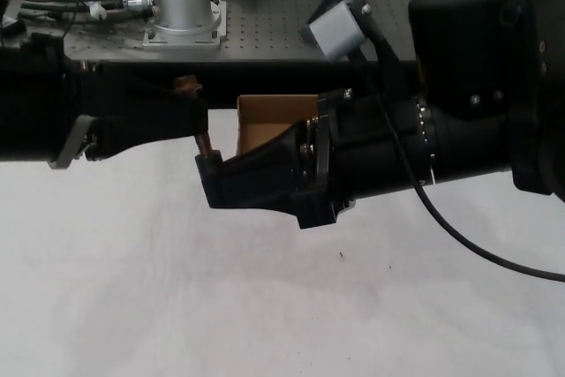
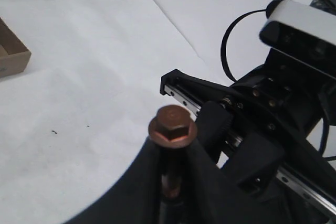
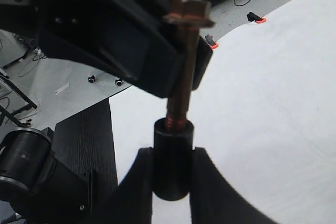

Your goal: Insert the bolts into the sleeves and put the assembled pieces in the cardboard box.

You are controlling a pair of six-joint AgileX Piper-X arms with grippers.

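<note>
Nearest, on the right, the right arm (image 1: pixel 441 147) holds the black sleeve (image 3: pixel 172 156) in the right jaws, closed on its sides above the white-covered bench (image 1: pixel 265 306). From the left, the left jaws are clamped on the copper bolt (image 2: pixel 172 127) just below its hexagonal head, and its threaded tip stands at the sleeve's mouth. Just beyond them sits the open cardboard box (image 1: pixel 265 116).

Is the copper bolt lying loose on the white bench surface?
No, the left hand grips the bolt upright, its lower end in the black sleeve that the right hand holds.
</note>
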